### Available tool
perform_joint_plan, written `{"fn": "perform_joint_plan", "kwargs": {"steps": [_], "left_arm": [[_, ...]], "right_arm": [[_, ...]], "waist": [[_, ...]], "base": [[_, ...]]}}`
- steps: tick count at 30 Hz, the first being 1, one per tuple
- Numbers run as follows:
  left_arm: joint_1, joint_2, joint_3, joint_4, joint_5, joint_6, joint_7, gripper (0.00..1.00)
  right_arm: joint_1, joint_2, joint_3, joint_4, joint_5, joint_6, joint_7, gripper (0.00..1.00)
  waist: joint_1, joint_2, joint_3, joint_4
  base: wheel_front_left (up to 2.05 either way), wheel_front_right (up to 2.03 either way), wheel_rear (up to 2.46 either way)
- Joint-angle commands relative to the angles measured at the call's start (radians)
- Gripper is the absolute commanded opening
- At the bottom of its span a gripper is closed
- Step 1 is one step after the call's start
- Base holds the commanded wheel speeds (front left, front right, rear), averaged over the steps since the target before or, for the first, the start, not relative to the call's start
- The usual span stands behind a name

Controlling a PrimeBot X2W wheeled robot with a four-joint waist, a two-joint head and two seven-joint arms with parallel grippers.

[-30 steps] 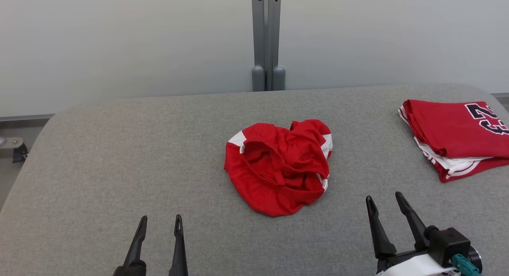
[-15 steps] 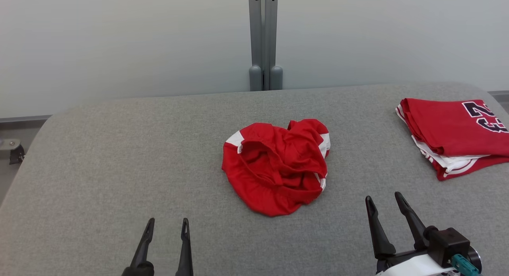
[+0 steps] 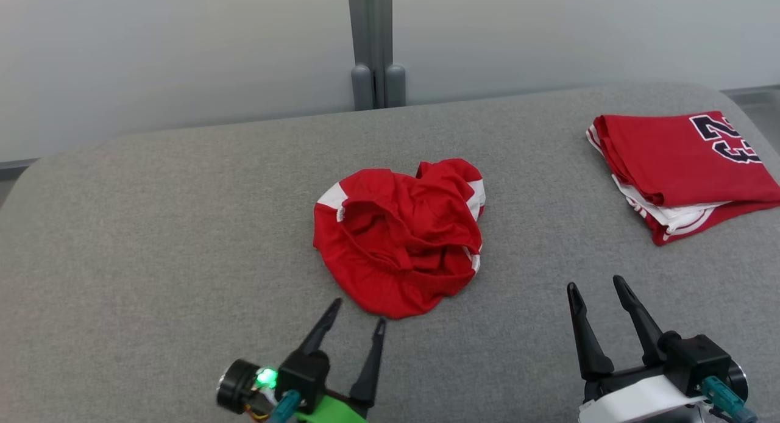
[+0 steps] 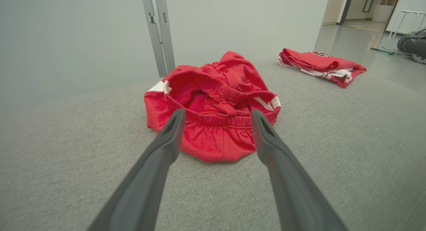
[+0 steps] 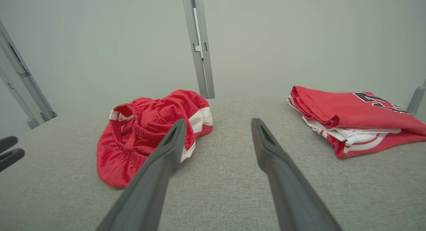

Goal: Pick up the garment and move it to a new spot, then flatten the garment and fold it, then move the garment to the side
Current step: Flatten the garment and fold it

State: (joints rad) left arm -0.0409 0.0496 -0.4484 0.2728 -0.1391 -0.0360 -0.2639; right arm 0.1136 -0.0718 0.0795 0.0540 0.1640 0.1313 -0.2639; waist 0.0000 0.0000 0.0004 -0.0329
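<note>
Two gaping jaw pairs, one crumpled garment (image 3: 399,240)!
At its six o'clock hem, the left gripper (image 3: 359,311) hovers; the right gripper (image 3: 595,283) hangs at four o'clock, well apart.

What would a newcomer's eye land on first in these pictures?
A crumpled red garment with white stripes lies at the middle of the grey fabric-covered table, and a folded red jersey with dark numerals sits at its far right. The left gripper, open, points at the garment's near hem, apparently just short of it; the right gripper, open, hovers over bare fabric.
</note>
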Motion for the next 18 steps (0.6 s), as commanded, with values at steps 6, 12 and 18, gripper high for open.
{"fn": "perform_joint_plan", "kwargs": {"steps": [6, 12, 18], "left_arm": [[-0.232, 0.003, -0.151, 0.164, -0.094, -0.018, 0.057, 1.0], [-0.413, 0.003, -0.269, 0.26, -0.23, -0.001, 0.136, 1.0], [-0.512, 0.004, -0.357, 0.316, -0.335, 0.042, 0.165, 1.0]], "right_arm": [[-0.065, -0.008, 0.012, -0.018, -0.012, -0.001, 0.0, 1.0], [-0.113, -0.007, 0.008, -0.024, -0.013, -0.001, 0.0, 1.0], [-0.131, 0.001, -0.004, -0.026, -0.011, -0.001, 0.0, 1.0]], "waist": [[0.0, 0.0, 0.131, -0.099], [0.0, 0.0, 0.21, -0.163], [0.0, 0.0, 0.249, -0.211]], "base": [[0.0, 0.0, 0.0], [0.0, 0.0, 0.0], [0.0, 0.0, 0.0]]}}
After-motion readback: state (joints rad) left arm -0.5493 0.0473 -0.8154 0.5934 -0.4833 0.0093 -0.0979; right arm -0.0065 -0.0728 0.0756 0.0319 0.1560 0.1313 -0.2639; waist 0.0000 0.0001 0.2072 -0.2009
